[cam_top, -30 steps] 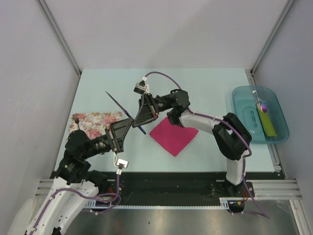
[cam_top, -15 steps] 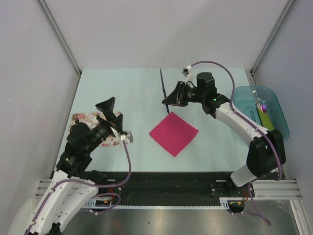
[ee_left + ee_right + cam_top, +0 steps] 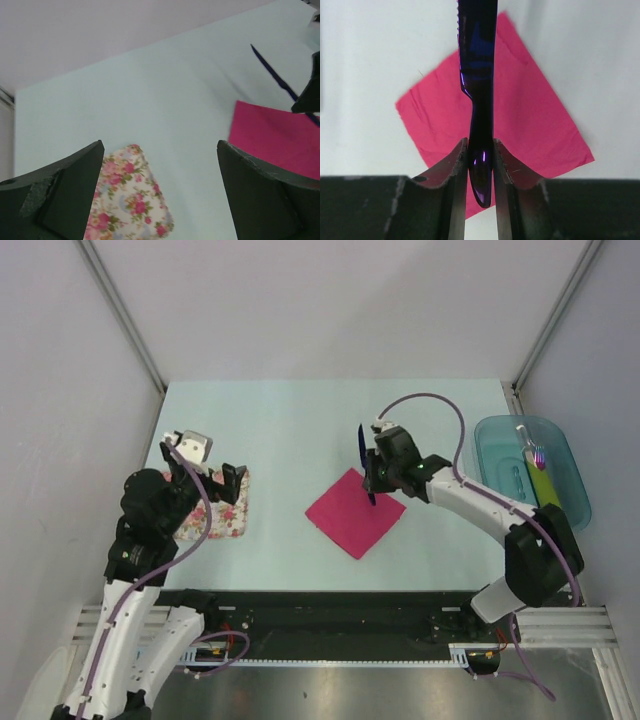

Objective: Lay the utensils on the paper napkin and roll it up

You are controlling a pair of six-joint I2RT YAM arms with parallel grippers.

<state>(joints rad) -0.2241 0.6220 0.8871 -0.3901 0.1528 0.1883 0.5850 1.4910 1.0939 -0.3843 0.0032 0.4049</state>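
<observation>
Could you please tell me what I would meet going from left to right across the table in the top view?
Floral cloth → napkin → tray. The knife is held over the napkin and overlaps it, so it is left out.

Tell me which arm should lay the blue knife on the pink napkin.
Right. The right pincer grips the dark blue knife above the napkin; the left pincer is open, empty, off by the floral cloth.

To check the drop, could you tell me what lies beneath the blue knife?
The pink napkin lies below the knife, held in the right claw; together they hide a strip of its middle.
</observation>
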